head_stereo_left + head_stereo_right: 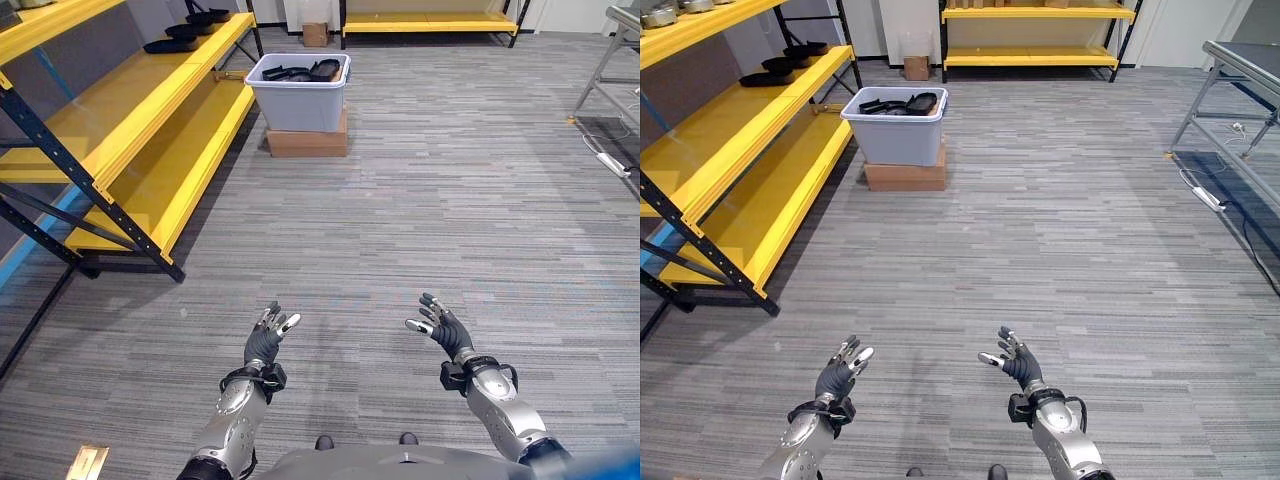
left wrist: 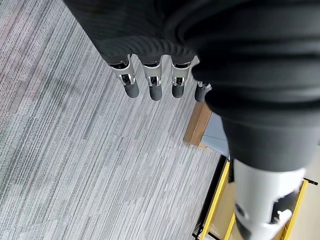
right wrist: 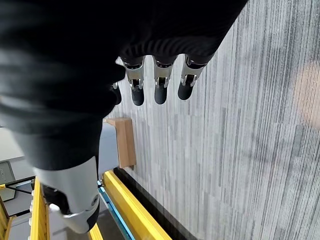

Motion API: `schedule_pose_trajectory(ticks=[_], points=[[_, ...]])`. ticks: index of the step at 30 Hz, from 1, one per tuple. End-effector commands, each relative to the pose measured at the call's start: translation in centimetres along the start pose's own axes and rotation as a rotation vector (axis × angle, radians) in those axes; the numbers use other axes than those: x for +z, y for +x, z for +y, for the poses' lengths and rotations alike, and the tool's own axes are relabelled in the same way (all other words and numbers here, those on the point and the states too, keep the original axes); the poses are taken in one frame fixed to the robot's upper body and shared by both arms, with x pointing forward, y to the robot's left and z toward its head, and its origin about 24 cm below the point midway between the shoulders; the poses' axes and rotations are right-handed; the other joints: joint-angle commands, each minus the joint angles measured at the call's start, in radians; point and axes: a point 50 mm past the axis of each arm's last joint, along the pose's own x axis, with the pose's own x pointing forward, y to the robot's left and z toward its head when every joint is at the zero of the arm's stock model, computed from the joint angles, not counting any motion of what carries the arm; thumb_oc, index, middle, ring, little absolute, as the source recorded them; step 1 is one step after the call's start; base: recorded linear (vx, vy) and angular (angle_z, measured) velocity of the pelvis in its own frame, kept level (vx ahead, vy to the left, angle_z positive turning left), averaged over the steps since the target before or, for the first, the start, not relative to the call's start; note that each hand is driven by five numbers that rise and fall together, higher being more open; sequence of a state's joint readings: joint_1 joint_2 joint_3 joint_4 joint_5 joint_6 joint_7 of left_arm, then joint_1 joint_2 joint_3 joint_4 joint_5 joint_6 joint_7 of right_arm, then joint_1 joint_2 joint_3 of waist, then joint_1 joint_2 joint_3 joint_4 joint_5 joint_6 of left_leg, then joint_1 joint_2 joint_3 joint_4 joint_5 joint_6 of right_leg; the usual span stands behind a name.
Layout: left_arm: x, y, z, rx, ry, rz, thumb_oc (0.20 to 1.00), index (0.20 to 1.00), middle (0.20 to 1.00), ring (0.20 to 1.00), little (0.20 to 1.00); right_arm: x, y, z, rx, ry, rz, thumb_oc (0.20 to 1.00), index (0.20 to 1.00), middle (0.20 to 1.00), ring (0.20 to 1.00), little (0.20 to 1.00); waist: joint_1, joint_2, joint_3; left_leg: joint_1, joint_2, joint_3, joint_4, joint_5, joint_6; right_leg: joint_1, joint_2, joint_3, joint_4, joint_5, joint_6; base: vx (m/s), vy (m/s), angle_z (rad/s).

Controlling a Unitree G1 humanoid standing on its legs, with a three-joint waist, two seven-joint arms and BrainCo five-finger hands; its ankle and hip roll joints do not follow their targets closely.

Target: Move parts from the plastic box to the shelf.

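Observation:
A pale grey plastic box [image 1: 299, 100] stands on a cardboard box [image 1: 307, 142] far ahead, beside the yellow shelf [image 1: 140, 130]. Several black parts [image 1: 305, 72] lie in the plastic box. More black parts [image 1: 185, 35] rest on the shelf's middle board at its far end. My left hand [image 1: 266, 340] and right hand [image 1: 443, 327] hover high over the carpet, well short of the box, both open with fingers straight and nothing in them. The left wrist view has my left hand's fingers [image 2: 155, 85] spread over carpet; the right hand's fingers [image 3: 160, 82] look the same in the right wrist view.
Grey striped carpet runs between me and the plastic box. A second yellow shelf [image 1: 1038, 12] lines the back wall with a small cardboard box [image 1: 912, 67] beside it. A metal table frame [image 1: 1230, 110] and a white power strip [image 1: 1208, 198] stand at the right.

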State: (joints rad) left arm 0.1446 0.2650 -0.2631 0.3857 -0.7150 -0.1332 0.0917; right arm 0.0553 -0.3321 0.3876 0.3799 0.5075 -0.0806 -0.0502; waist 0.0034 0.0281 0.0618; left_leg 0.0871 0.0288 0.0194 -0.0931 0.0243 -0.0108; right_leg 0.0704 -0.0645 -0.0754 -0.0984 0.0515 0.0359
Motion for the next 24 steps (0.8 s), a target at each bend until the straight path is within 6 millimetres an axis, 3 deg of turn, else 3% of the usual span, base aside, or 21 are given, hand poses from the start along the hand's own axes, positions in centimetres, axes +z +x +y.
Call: schedule_pose_trajectory(ticks=[1, 18, 24], points=[[2.7, 0.7, -0.4, -0.039, 0.048, -0.118, 1.0, 1.0, 1.0, 1.0, 1.0, 1.7, 0.5, 0.6, 0.028, 0.034, -0.089, 1.0, 1.0, 1.0, 1.0, 1.0, 0.004, -0.03, -0.033, -0.027, 0.024, -0.031, 0.006, -0.022, -0.014, -0.02, -0.061, 0.008, 0.011, -0.018, 0.081, 0.0, 0.0, 0.0], [3.3, 0.7, -0.1, -0.033, 0.081, -0.143, 1.0, 1.0, 1.0, 1.0, 1.0, 1.7, 0.5, 1.0, 0.044, 0.047, -0.087, 1.0, 1.0, 1.0, 1.0, 1.0, 0.007, -0.024, -0.028, -0.023, 0.016, -0.03, 0.006, -0.031, -0.008, -0.014, -0.071, 0.002, 0.015, -0.022, 0.086, 0.0, 0.0, 0.0], [4.0, 0.8, -0.1, -0.041, 0.109, -0.167, 1.0, 1.0, 1.0, 1.0, 1.0, 2.3, 1.1, 1.2, 0.062, 0.03, -0.103, 1.0, 1.0, 1.0, 1.0, 1.0, 0.017, -0.019, -0.016, -0.029, -0.012, -0.027, 0.006, -0.042, 0.016, -0.045, -0.104, 0.004, 0.072, -0.026, 0.106, 0.0, 0.115, 0.0]])
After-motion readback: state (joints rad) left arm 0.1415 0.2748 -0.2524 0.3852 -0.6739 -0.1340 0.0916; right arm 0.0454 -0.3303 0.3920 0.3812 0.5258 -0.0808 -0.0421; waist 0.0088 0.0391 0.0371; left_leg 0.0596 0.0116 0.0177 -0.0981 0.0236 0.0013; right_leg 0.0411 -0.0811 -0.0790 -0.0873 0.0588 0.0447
